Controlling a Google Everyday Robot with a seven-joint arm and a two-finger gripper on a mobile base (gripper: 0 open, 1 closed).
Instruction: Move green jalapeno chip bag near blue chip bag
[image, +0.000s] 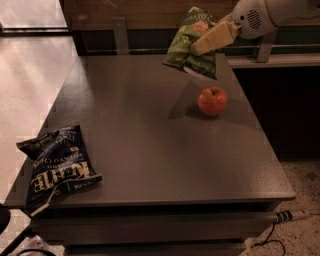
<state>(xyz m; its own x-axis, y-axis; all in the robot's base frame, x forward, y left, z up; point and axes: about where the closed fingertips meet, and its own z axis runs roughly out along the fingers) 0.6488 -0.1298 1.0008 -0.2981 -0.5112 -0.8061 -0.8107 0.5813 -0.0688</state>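
The green jalapeno chip bag (192, 44) hangs in the air above the far right part of the dark table (150, 135), clamped by my gripper (206, 44). The gripper's pale fingers (216, 38) reach in from the upper right and are shut on the bag's right side. The bag casts a shadow on the table beneath it. The blue chip bag (57, 162), navy with white "Kettle" lettering, lies flat at the table's near left corner, far from the green bag.
A red apple (212, 101) sits on the table just below and right of the held bag. A shelf and rail (260, 55) run behind the table at the right. Pale floor (30, 75) lies to the left.
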